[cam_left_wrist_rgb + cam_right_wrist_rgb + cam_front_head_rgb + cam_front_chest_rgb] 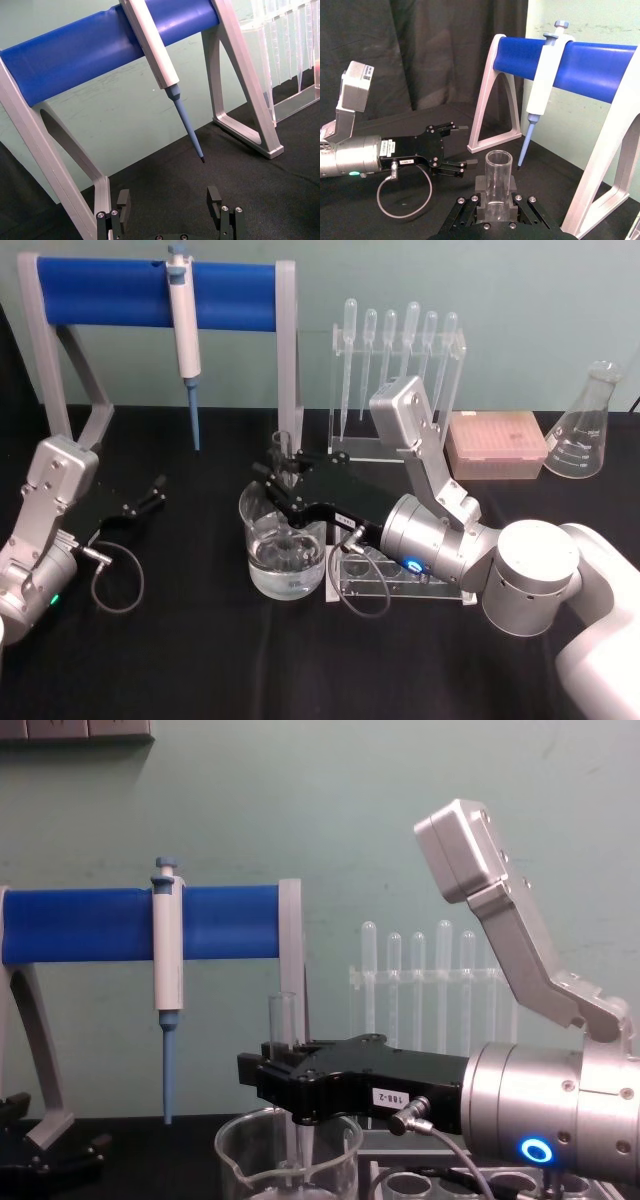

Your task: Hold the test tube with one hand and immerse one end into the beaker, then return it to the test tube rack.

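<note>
Because one end must go into the liquid, the right tool [285,1075] is closed on the test tube [283,1020] near its middle and holds it upright, the lower end inside the beaker [255,540]; whether it touches the water, I cannot tell. This grip, I think, allows a straight lift toward the test tube rack [400,585] just beside. The left tool [150,490] lies wide open at the left of the surface [200,660].
</note>
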### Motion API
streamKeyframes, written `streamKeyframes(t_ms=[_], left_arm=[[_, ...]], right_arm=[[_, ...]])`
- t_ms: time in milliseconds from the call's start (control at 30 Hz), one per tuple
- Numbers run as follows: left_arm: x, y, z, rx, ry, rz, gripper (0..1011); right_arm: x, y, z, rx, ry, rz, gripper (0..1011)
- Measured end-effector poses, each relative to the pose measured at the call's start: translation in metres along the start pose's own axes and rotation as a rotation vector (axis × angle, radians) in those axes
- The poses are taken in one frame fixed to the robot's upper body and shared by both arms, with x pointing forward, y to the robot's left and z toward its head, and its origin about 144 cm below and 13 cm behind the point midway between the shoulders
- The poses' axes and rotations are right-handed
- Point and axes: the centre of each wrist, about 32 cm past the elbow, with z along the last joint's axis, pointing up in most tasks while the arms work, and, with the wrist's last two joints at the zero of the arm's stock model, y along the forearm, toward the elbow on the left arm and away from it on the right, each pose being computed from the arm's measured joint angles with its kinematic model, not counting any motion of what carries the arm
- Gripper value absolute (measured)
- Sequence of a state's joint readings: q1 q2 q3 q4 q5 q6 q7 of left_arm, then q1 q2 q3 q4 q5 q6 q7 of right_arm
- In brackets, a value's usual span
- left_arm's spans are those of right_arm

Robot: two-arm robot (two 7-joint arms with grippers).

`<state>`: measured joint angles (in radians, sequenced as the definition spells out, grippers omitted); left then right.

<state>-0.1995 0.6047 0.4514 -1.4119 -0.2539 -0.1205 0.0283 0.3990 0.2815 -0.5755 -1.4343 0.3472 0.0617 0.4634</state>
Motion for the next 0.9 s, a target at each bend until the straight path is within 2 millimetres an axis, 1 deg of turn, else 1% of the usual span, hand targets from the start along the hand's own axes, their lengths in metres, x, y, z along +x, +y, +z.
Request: streamKeyframes(t_ms=[900], left_arm=[[0.0000,0.0000,0.0000,0.000,0.000,0.000,1000]], right_arm=[[0.0000,0.0000,0.0000,0.000,0.000,0.000,227]])
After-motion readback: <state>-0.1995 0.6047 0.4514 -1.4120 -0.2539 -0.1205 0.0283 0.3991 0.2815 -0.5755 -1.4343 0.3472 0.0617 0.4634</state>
